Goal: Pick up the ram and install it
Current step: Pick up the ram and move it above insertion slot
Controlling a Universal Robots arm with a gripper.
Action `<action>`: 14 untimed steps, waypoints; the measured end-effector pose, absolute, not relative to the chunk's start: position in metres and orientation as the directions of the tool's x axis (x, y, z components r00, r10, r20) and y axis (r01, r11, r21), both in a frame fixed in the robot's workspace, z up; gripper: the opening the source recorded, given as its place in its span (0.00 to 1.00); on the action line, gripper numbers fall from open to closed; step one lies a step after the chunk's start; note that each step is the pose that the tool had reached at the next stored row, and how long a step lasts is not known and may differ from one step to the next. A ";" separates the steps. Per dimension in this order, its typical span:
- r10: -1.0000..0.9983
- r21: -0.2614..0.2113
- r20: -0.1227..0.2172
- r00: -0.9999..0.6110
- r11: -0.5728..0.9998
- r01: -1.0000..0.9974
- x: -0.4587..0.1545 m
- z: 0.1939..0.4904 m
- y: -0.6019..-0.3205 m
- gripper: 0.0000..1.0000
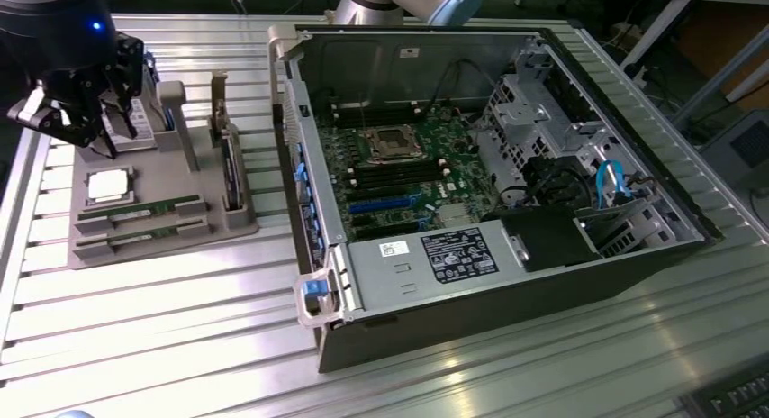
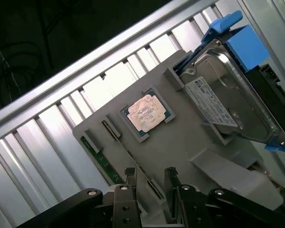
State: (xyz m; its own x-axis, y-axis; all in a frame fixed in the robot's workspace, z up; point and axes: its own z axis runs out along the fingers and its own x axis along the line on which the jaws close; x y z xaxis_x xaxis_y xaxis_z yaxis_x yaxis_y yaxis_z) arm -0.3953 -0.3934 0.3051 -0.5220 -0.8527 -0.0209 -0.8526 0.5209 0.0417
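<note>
- My gripper hangs above the hard-drive end of the grey plastic parts tray, at the exterior view's left. The arm above it is cut off by the picture's edge.
- Its body covers part of the silver hard drive in a blue carrier, which stands upright on the tray.
- My two black fingers stand apart with a clear gap between them and grip nothing.
- The ram, a long, thin green circuit-board stick, sits on edge in a tray slot just beside the square, silver-topped processor.
- From the wrist, that stick shows almost edge-on, as a thin dark line. Its near end runs in between my fingers and is lost behind them. I cannot make out its chips, nor how far above it my fingertips are.
- Its long axis runs across the exterior view from left to right, rising slightly toward the right. It is parallel to the second green stick, which sits in the next slot, farther from the processor.
- The open black computer case lies on the slatted aluminium table, beside the tray, at the exterior view's right.
</note>
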 end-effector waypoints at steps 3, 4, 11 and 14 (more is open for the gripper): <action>-0.894 0.042 -0.021 -0.448 0.447 -0.894 -0.395 0.304 -0.393 0.37; -0.907 0.042 -0.021 -0.421 0.420 -0.907 -0.395 0.304 -0.393 0.37; -0.958 0.041 -0.020 -0.286 0.285 -0.958 -0.395 0.303 -0.393 0.37; -0.974 0.040 -0.021 -0.226 0.225 -0.974 -0.395 0.302 -0.393 0.37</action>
